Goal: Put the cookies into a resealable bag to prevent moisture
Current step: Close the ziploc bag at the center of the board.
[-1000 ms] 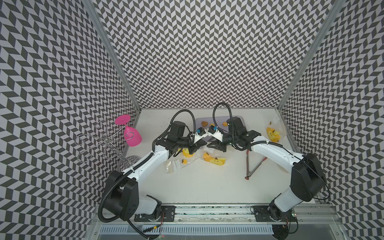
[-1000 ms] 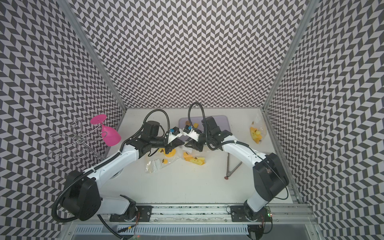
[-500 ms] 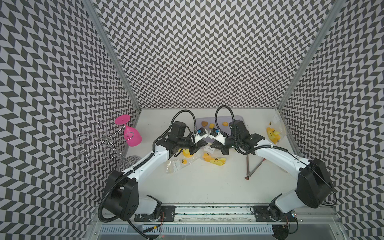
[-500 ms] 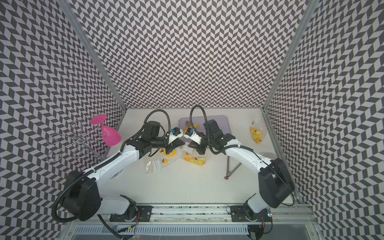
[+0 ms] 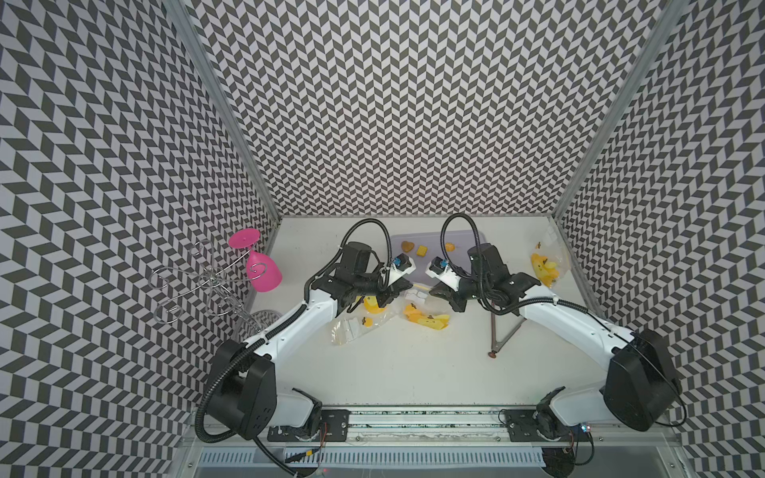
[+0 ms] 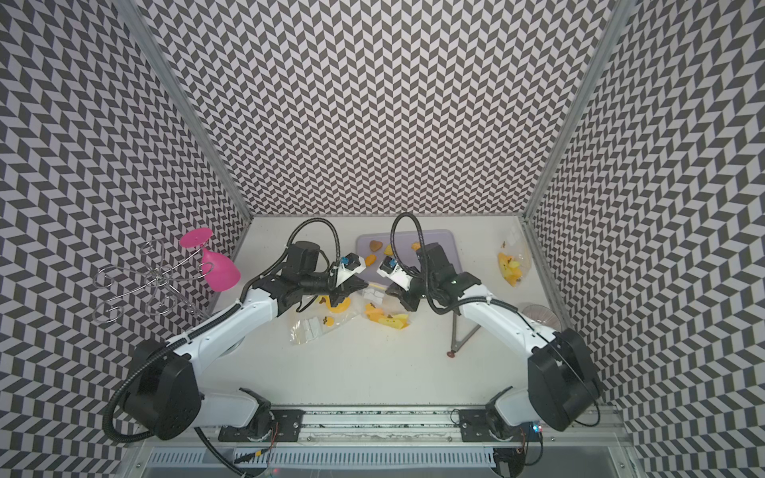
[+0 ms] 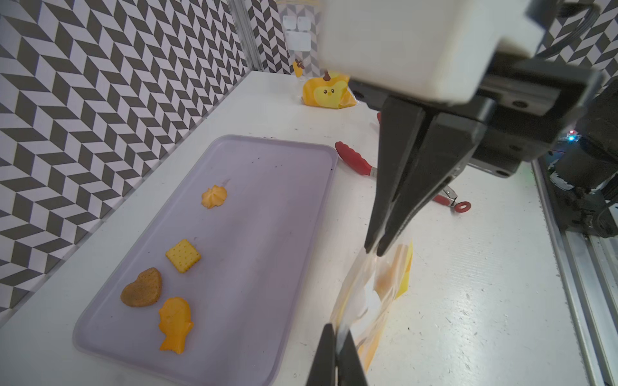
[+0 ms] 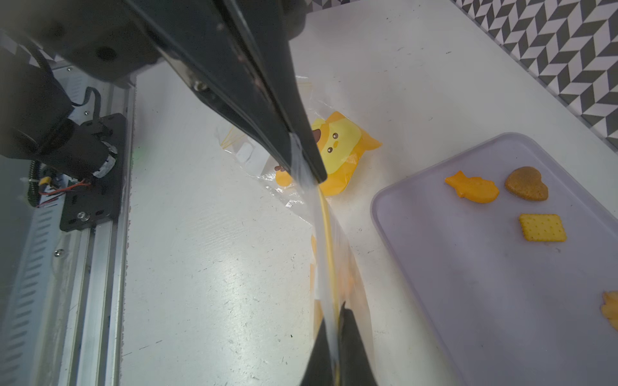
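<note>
Left pincer (image 7: 337,331) and right pincer (image 7: 374,250), closed, pinch clear bag (image 7: 364,294)

swirl cookie (image 8: 611,313) cut off at edge, tongs (image 7: 353,161) partly behind right hand (image 7: 375,250)

On the robot's left you have a pink goblet (image 5: 258,267) hanging upside down from a silver wire rack (image 5: 209,276) against the chevron wall. A lavender tray (image 7: 267,234) lies flat at the back of the white table. Just beside its end lie red-tipped tongs (image 7: 353,159), arms spread in a V, well apart from the goblet.
</note>
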### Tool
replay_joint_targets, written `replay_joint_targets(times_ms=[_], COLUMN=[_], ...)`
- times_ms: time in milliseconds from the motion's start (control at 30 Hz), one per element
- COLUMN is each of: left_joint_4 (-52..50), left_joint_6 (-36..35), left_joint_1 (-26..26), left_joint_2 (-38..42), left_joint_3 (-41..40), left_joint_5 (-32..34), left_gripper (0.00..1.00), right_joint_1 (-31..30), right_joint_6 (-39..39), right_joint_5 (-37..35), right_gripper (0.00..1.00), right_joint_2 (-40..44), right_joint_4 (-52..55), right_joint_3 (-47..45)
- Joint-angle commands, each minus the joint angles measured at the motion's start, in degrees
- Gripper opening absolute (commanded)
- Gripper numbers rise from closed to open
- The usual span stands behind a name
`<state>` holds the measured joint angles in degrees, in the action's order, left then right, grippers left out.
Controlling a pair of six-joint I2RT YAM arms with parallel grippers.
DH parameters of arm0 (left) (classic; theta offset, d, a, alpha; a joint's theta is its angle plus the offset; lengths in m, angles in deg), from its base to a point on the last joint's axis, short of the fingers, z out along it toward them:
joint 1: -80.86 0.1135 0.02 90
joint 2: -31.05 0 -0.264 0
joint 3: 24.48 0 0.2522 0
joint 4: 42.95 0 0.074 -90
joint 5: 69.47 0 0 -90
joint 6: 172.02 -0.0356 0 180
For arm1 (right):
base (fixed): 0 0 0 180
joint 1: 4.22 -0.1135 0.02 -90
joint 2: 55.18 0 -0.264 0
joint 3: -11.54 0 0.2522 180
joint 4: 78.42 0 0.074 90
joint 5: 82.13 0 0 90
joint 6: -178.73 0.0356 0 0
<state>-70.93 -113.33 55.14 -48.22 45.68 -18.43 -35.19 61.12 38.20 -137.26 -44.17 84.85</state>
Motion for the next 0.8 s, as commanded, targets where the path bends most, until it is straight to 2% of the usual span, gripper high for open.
replay_joint_targets(times_ms=[0, 67, 100, 133, 167, 200, 233, 300, 333, 400, 433, 467, 500, 533, 567, 633, 667, 767], left_joint_4=[0.4, 0.4, 0.4, 0.5, 0.5, 0.5, 0.5, 0.4, 0.4, 0.5, 0.5, 0.5, 0.5, 0.5, 0.5, 0.5, 0.5, 0.5], left_joint_6=[-0.4, -0.3, -0.2, -0.2, -0.2, -0.2, -0.2, -0.2, -0.2, -0.2, -0.2, -0.2, -0.2, -0.1, -0.1, -0.1, -0.1, 0.0], left_joint_1=[0.5, 0.7, 0.7, 0.8, 0.8, 0.8, 0.9, 0.9, 0.9, 0.9, 0.9, 1.0, 0.9, 0.9, 1.0, 1.0, 0.9, 1.0], left_joint_2=[1.1, 1.1, 1.1, 1.0, 1.0, 1.0, 1.0, 1.1, 1.0, 1.2, 1.2, 1.2, 1.2, 1.1, 1.1, 1.1, 1.1, 1.2], left_joint_3=[1.3, 1.3, 1.3, 1.4, 1.3, 1.3, 1.3, 1.3, 1.3, 1.2, 1.2, 1.2, 1.2, 1.2, 1.2, 1.3, 1.3, 1.3], left_joint_5=[0.2, 0.3, 0.3, 0.3, 0.3, 0.3, 0.3, 0.5, 0.5, 0.6, 0.6, 0.6, 0.7, 0.6, 0.6, 0.6, 0.6, 0.5], left_gripper=[0.00, 0.00, 0.00, 0.00, 0.00, 0.00, 0.00, 0.00, 0.00, 0.00, 0.00, 0.00, 0.00, 0.00, 0.00, 0.00, 0.00, 0.00], right_joint_1=[1.0, 1.3, 1.6, 1.9, 2.2, 2.4, 2.9, 3.4, 3.9, 4.2, 4.4, 4.4, 4.6, 4.8, 5.0, 5.3, 5.5, 6.2], right_joint_6=[0.7, 0.9, 1.0, 1.0, 1.0, 0.8, 0.7, 1.3, 1.3, 1.1, 1.2, 1.4, 1.5, 1.1, 0.9, 1.3, 1.3, 1.9], right_joint_5=[-2.2, -3.3, -4.1, -4.9, -4.8, -4.7, -4.6, -5.5, -5.2, -5.4, -6.1, -7.1, -7.3, -6.9, -6.5, -7.9, -8.2, -9.6], right_gripper=[0.00, 0.00, 0.13, 0.19, 0.07, 0.00, 0.00, 0.14, 0.01, 0.00, 0.12, 0.18, 0.03, 0.00, 0.00, 0.12, 0.00, 0.00], right_joint_2=[2.8, 3.2, 3.2, 3.5, 3.9, 4.2, 4.6, 5.6, 6.2, 6.9, 7.2, 7.4, 8.1, 8.5, 8.7, 9.3, 9.8, 11.2], right_joint_4=[-0.4, 1.0, 1.6, 1.9, 2.4, 3.0, 3.3, 3.0, 3.0, 3.7, 3.9, 3.9, 4.0, 4.6, 5.2, 5.8, 6.1, 7.1], right_joint_3=[-1.9, -2.1, -2.2, -2.4, -2.6, -2.8, -2.9, -3.7, -4.1, -4.5, -4.7, -5.0, -5.5, -5.7, -5.8, -6.1, -6.6, -7.6])
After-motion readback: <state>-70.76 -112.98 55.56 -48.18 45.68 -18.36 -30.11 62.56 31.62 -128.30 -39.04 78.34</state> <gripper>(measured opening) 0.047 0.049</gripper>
